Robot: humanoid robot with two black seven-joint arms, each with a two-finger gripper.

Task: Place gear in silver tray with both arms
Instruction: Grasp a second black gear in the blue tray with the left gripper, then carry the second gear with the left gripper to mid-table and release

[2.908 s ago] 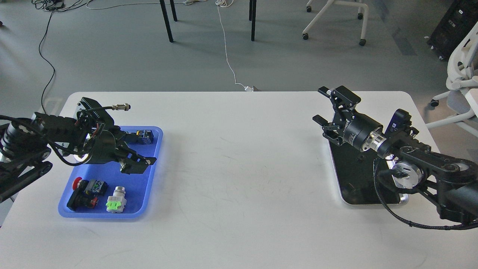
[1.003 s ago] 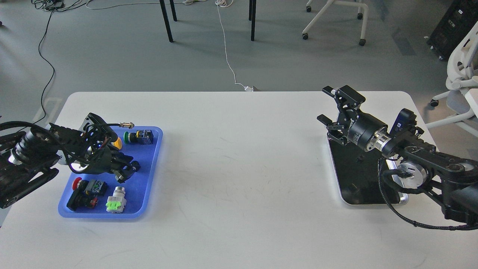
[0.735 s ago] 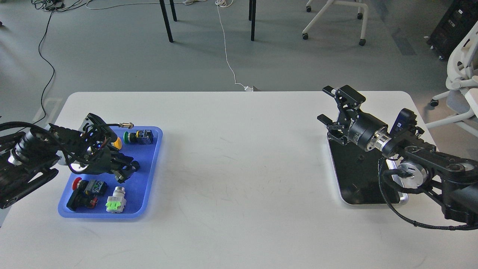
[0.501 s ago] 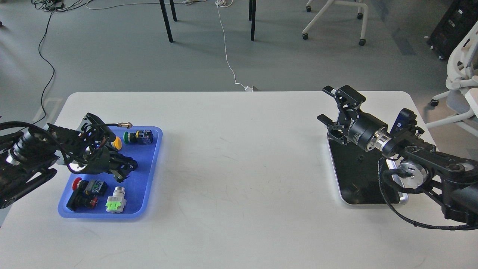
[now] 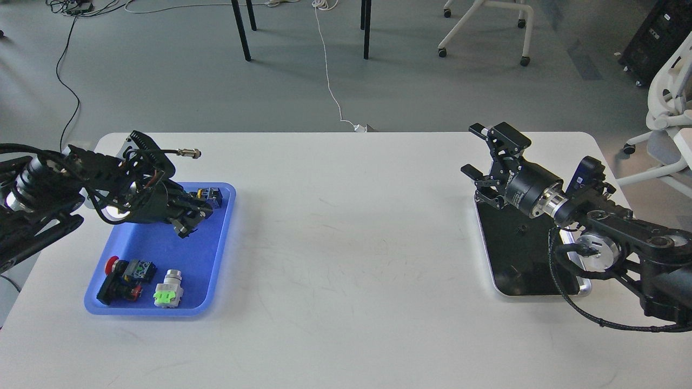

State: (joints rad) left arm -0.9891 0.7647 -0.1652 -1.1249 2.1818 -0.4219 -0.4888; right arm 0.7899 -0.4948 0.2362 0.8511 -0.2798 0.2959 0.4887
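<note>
The silver tray (image 5: 491,270) lies at the right of the white table, its dark bottom partly under my right arm. A tiny dark gear-like piece (image 5: 521,229) lies on its bottom. My right gripper (image 5: 472,151) is open and empty, hovering over the tray's far left corner. My left gripper (image 5: 192,220) hangs over the upper part of the blue plastic tray (image 5: 162,312). Its dark fingers look close together. I cannot tell whether anything is between them. No other gear shows.
The blue tray holds a red push button (image 5: 121,270), a white and green switch (image 5: 167,289) and a blue and yellow switch block (image 5: 212,195). Office chairs (image 5: 667,108) stand beyond the table's right side.
My left gripper, open at first, dipped into the blue tray with fingers drawn in, then rose and moved toward the tray's far end. The right gripper shifted slightly right.
</note>
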